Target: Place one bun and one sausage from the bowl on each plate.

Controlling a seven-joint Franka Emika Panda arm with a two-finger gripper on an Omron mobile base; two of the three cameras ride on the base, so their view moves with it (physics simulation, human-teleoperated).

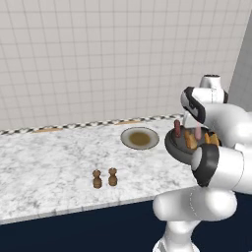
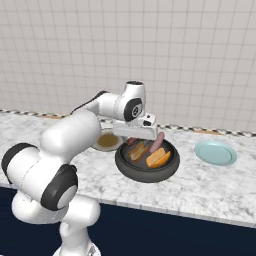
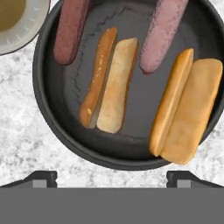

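Dark grey-black round bowl (image 3: 57,131) on the speckled marble worktop (image 1: 49,162) holds two split golden-tan buns (image 3: 109,85) and two reddish-brown sausages (image 3: 70,28). Above it hover the gripper (image 3: 112,177) jaws, spread wide and empty. Just beside the bowl sits a beige-grey brown-centred plate (image 1: 140,138); a pale teal-blue plate (image 2: 215,152) lies near it.

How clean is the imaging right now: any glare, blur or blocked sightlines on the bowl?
Hand view: sharp, evenly lit, no glare; the bowl with both buns and sausages reads clearly, though cropped at top and right. Left base view: the arm hides much of the bowl. Right base view: soft, with the gripper hiding the bowl's back edge, the teal plate in plain sight.
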